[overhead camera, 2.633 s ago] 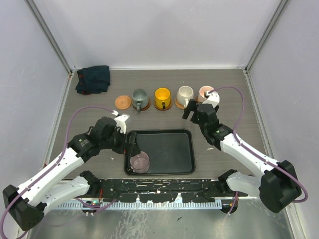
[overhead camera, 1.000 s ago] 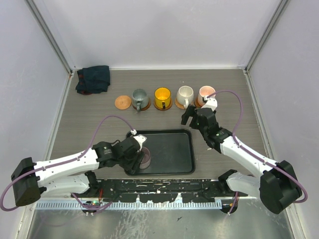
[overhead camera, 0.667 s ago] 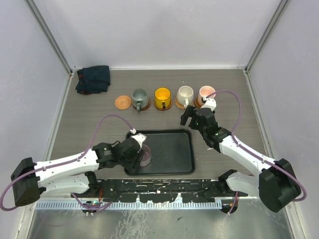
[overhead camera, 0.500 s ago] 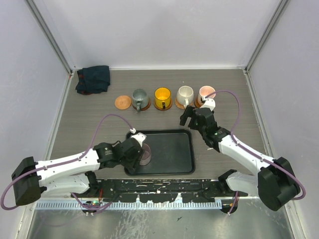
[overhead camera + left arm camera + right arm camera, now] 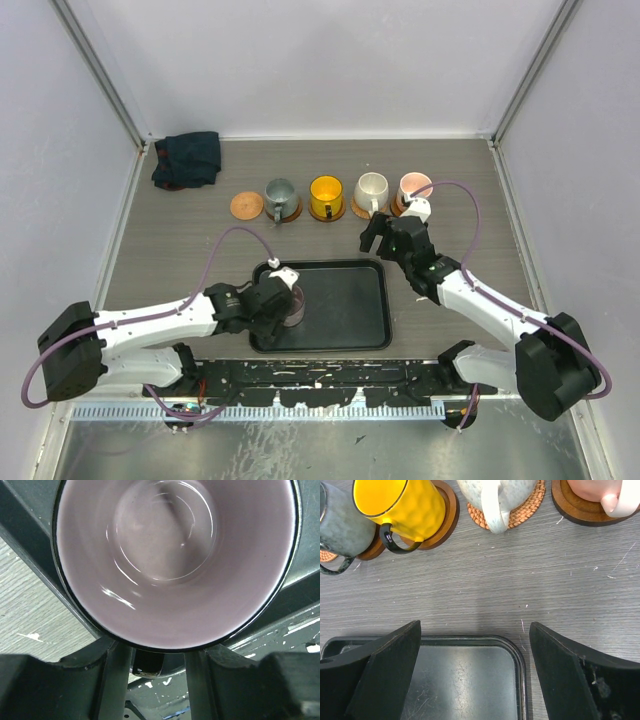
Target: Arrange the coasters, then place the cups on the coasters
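Your left gripper (image 5: 157, 655) straddles the dark handle (image 5: 147, 664) of the glossy mauve ceramic cup (image 5: 290, 305) in the black rectangular tray (image 5: 350, 300), likely to lift it upright. You cannot tell whether the jaws pinch. The bare round light-brown woven coaster (image 5: 246, 205) waits at the row's left end, and your right gripper (image 5: 474, 627) hangs spread wide, clear of the placed cups.

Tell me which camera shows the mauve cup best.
Left wrist view: the mauve cup fills the frame, its glossy inside and dark rim clear. The top view shows it small, at the black tray's left end, against the left hand. The right wrist view misses it.
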`<state>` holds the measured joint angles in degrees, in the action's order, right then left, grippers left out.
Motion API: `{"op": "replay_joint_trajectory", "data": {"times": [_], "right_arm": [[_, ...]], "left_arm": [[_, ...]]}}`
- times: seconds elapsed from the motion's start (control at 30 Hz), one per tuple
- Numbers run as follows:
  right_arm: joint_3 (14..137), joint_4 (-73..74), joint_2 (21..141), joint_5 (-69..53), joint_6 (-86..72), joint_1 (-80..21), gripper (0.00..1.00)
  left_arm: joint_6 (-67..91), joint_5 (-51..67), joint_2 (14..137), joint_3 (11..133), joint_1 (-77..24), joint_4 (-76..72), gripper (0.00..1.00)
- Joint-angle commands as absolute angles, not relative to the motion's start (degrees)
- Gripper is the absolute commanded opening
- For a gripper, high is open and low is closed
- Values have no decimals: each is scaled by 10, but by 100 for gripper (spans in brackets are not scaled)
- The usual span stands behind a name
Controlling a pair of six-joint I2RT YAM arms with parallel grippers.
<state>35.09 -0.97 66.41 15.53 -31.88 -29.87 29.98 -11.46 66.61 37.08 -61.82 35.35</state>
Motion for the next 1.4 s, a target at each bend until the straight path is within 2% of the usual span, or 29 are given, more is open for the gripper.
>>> {"op": "replay_joint_trajectory", "data": {"times": [0.0,0.53,0.83,0.9,1.0,1.17,1.37], "right_arm": [[358,-42,665,157,-327,-296,93],[354,-54,688,134,-336,-296,92],[349,-54,681,132,-336,-296,92],[348,-53,679,132,-336,-296,91],[345,-53,677,132,-336,-296,91],[341,-53,673,130,-338,-296,91],[339,-54,670,130,-336,-296,90]], "left_arm": [[290,-143,669,397,-620,323,45],[299,-190,628,370,-620,288,47],[308,-188,638,364,-620,283,40],[312,-190,640,365,-620,284,34],[320,-201,640,362,-620,286,20],[326,-217,642,367,-620,297,7],[315,-234,635,378,-620,297,7]]}}
